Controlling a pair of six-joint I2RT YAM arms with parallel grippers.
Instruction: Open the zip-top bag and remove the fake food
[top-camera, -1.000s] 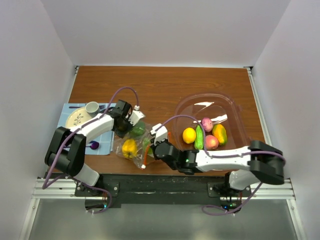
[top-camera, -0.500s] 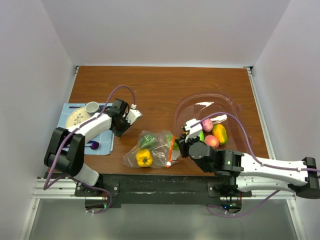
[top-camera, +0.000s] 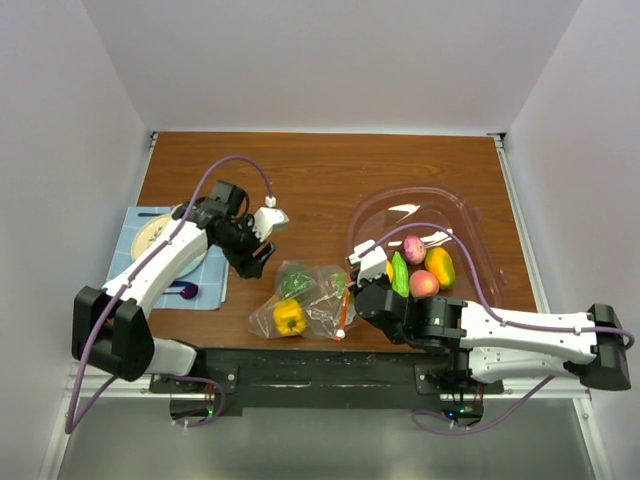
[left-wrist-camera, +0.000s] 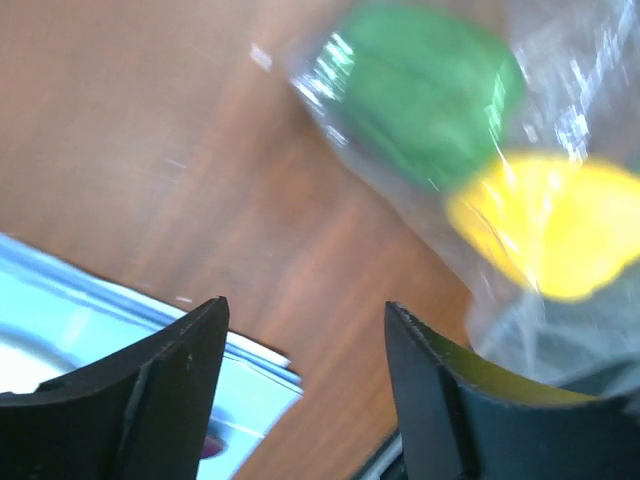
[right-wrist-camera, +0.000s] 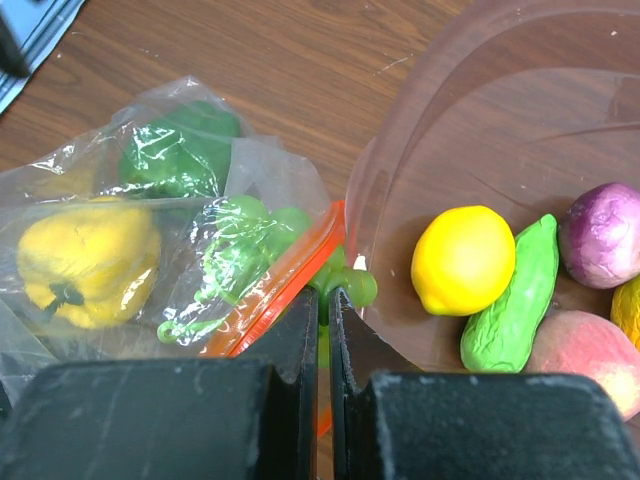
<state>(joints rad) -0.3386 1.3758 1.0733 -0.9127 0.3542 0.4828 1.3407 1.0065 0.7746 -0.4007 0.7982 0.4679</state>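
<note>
On the wooden table (top-camera: 320, 170), close to its near edge and between the two arms: the zip-top bag (top-camera: 312, 300), crumpled and lying flat, its orange zip strip (top-camera: 343, 306) on the right side, just beside the left wall of the clear tub (top-camera: 470, 215). Inside the bag, fake food (right-wrist-camera: 90, 260): a yellow pepper (top-camera: 289, 317) at the near left, a green pepper (top-camera: 293, 281) farther back, a paler green piece (top-camera: 334, 280) up against the strip. At that strip, the right gripper (top-camera: 352, 296), fingers (right-wrist-camera: 300, 340) pinched almost together on the bag's mouth, only a thin slit between them, green and orange showing in it. To the far left of the bag and apart from it, the left gripper (top-camera: 258, 256), jaws spread wide, nothing between them, hanging over bare wood by the blue mat (top-camera: 215, 285). In the tub, crowded together: a lemon (right-wrist-camera: 463, 260), a green cucumber (right-wrist-camera: 510, 300), a purple onion (right-wrist-camera: 600, 235), a peach (right-wrist-camera: 585, 360).
</note>
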